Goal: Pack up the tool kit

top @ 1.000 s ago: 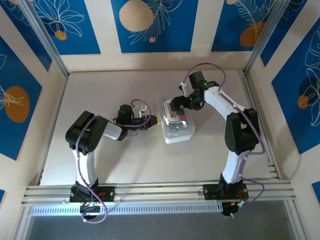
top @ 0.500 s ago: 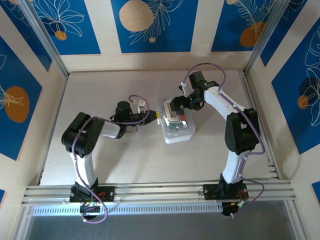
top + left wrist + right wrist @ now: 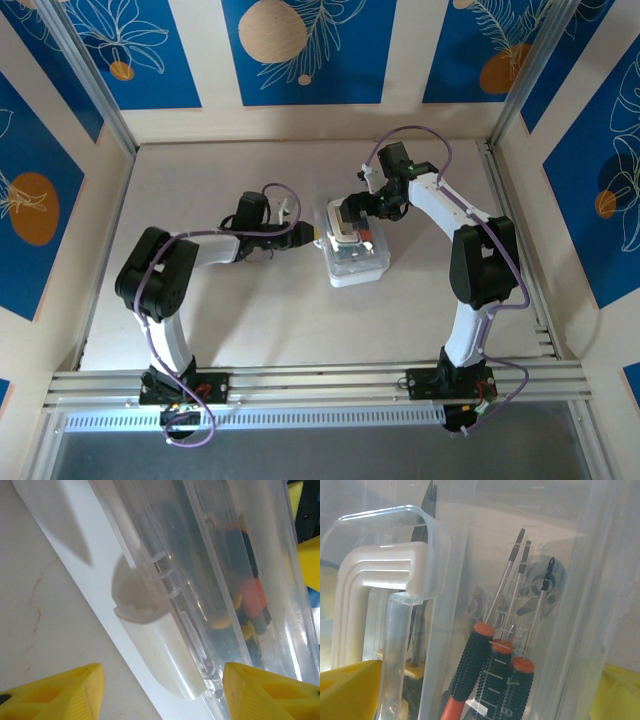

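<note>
Translucent case (image 3: 357,265) edge before open, empty left hand (image 3: 310,237); right hand (image 3: 350,218) astride it, grip unclear.

Pale desk (image 3: 270,320) bare to the left of and nearer than the translucent white rectangular plastic case (image 3: 358,265). Left end effector (image 3: 316,238) crowds the case's left edge; right end effector (image 3: 350,224) blocks its far end from above.

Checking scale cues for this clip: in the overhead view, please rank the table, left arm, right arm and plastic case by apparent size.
1. The table, by far the largest.
2. The left arm and right arm look about alike, so they are not ranked against each other.
3. The plastic case, the smallest.
</note>
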You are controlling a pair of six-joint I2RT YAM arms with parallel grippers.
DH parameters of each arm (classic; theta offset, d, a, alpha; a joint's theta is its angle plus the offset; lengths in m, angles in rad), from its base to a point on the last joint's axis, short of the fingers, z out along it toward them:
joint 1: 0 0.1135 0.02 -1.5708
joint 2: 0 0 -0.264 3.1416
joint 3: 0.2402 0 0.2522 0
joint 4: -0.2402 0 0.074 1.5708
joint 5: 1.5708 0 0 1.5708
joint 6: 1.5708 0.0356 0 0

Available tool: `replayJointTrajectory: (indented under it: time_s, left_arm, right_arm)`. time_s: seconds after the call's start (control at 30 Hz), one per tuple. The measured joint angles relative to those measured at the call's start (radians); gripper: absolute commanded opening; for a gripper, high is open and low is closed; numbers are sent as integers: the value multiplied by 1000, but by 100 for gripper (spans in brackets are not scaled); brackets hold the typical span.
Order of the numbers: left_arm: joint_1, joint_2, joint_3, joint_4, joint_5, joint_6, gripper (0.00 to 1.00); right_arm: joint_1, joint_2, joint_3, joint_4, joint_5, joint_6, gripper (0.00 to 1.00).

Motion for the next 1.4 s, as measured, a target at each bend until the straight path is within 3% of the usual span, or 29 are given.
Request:
replayJointTrajectory:
  time_s: [0.47,1.03,1.4]
  left_arm:
    - [0,0,48,-197,-45,86,50]
    - [0,47,143,-222,-45,96,28]
    - [0,47,143,-237,-45,95,26]
  right_arm:
    - [0,6,10,-8,0,0,99]
    - [0,12,16,-14,0,0,99]
    - [0,12,16,-14,0,0,99]
